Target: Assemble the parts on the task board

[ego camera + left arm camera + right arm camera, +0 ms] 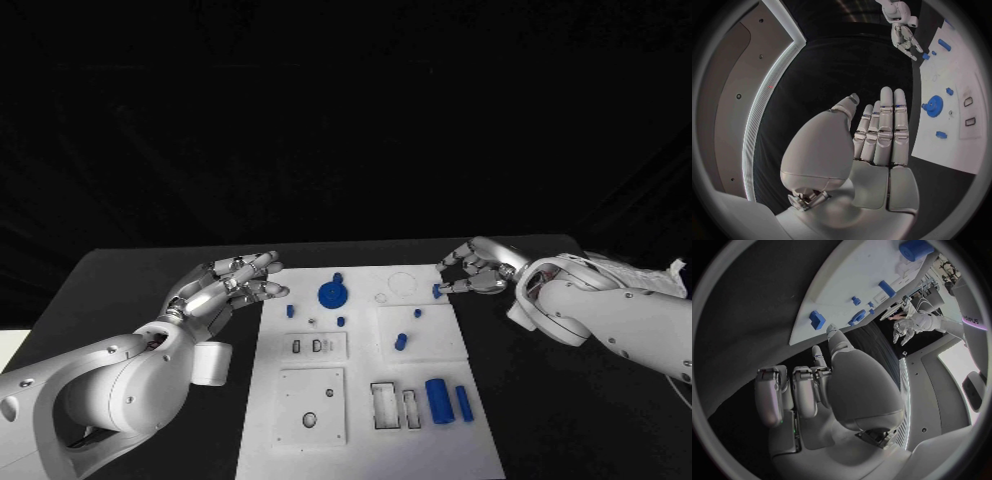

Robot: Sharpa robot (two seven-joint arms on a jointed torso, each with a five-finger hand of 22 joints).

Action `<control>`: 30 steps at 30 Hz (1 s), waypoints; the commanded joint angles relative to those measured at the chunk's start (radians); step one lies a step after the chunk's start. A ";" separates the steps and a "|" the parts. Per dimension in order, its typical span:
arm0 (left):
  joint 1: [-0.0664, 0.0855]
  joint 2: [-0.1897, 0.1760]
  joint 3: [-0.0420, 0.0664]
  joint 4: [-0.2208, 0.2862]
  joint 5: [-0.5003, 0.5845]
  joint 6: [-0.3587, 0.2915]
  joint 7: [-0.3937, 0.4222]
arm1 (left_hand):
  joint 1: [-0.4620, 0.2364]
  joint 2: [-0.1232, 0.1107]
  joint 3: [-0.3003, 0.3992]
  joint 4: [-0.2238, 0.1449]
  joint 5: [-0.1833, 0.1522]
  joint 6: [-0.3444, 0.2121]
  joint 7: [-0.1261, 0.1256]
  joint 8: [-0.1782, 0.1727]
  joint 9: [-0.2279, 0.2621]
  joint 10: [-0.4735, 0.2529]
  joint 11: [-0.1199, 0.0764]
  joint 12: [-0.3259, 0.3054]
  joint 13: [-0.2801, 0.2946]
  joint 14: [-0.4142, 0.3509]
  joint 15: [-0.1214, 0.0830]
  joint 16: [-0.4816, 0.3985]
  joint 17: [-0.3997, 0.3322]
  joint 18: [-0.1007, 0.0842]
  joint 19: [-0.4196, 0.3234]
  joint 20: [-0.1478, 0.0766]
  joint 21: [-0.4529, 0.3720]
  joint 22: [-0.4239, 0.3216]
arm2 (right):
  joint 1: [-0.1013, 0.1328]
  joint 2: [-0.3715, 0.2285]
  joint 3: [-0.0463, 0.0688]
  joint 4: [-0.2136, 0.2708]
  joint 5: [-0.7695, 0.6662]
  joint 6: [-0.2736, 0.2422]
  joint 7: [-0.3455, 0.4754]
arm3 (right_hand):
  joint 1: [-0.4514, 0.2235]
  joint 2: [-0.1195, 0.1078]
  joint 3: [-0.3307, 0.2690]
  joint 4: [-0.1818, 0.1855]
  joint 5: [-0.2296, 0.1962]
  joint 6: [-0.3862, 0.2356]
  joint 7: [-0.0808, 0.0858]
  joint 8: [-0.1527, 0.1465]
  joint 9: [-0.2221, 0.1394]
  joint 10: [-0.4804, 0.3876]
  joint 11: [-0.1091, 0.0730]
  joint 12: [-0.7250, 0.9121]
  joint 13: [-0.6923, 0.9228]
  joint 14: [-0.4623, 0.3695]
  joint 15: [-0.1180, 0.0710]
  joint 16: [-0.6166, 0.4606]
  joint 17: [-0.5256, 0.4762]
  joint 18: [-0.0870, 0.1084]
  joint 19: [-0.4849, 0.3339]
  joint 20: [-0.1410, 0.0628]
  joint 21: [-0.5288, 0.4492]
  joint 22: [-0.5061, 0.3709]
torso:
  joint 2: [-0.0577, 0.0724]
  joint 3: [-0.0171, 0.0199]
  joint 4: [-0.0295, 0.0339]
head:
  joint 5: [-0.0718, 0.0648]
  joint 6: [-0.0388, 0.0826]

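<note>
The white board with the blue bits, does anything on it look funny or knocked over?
Nothing looks broken, spilled or knocked over. The blue parts, such as the gear, lie neatly on the task board. One small blue part sits at the board's right edge, at the right hand fingertips; whether it is held is unclear.

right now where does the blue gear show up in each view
Head view: the blue gear lies on the far part of the task board, nearer the left hand.
Left wrist view: the gear lies on the white board beyond the left hand's fingertips.
Right wrist view: the flat blue piece near the board's far edge is probably it, seen edge-on.
Shared landmark: the white task board.
</note>
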 commanded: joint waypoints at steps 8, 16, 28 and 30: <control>0.001 0.002 0.000 -0.003 0.001 0.023 0.006 | 0.006 0.001 0.001 -0.006 -0.003 -0.009 -0.001 -0.004 0.000 -0.007 -0.001 -0.001 0.000 -0.006 -0.001 -0.003 0.001 0.010 -0.005 -0.001 -0.005 -0.001 | -0.023 0.014 0.000 -0.028 -0.020 0.045 0.013 | -0.003 0.000 0.000 -0.006 0.005 0.001 0.003 -0.004 -0.001 0.079 -0.003 0.005 0.234 0.089 -0.003 -0.001 0.193 -0.016 0.039 -0.006 -0.006 0.132 | -0.001 -0.0038 0.0019 | 0.000 -0.010; 0.001 0.002 0.000 -0.004 0.001 0.023 0.006 | 0.006 0.001 0.001 -0.006 -0.003 -0.009 -0.001 -0.004 0.000 -0.007 -0.001 -0.001 0.000 -0.006 -0.001 -0.003 0.001 0.010 -0.005 -0.001 -0.005 -0.001 | -0.026 0.024 0.000 -0.042 -0.021 0.045 0.013 | -0.008 0.013 0.006 -0.007 0.000 0.011 0.001 0.000 0.001 0.080 -0.005 0.008 0.236 0.090 -0.004 0.000 0.197 -0.017 0.040 -0.006 -0.005 0.134 | -0.002 -0.0039 0.0009 | 0.001 -0.012; 0.001 0.003 0.000 -0.003 0.001 0.024 0.005 | 0.006 0.001 0.001 -0.006 -0.003 -0.009 -0.001 -0.004 0.000 -0.007 -0.001 -0.001 0.000 -0.006 -0.001 -0.003 0.001 0.010 -0.005 -0.001 -0.005 -0.001 | -0.030 0.051 0.000 -0.067 -0.018 0.064 0.017 | -0.001 0.063 0.058 -0.026 -0.055 0.067 -0.014 0.011 0.005 0.089 -0.018 0.025 0.247 0.091 -0.015 0.002 0.202 -0.018 0.044 -0.015 -0.002 0.141 | -0.001 -0.0035 0.0019 | 0.000 -0.016; 0.001 0.003 0.000 -0.003 0.001 0.024 0.004 | 0.006 0.001 0.001 -0.006 -0.003 -0.009 -0.001 -0.004 0.000 -0.007 -0.001 -0.001 0.000 -0.006 -0.001 -0.003 0.001 0.010 -0.005 -0.001 -0.005 -0.001 | -0.030 0.053 0.000 -0.069 -0.018 0.066 0.017 | 0.001 0.066 0.064 -0.029 -0.056 0.073 -0.016 0.011 0.005 0.090 -0.020 0.026 0.248 0.092 -0.016 0.003 0.204 -0.018 0.045 -0.016 -0.001 0.142 | -0.002 -0.0034 0.0019 | 0.000 -0.016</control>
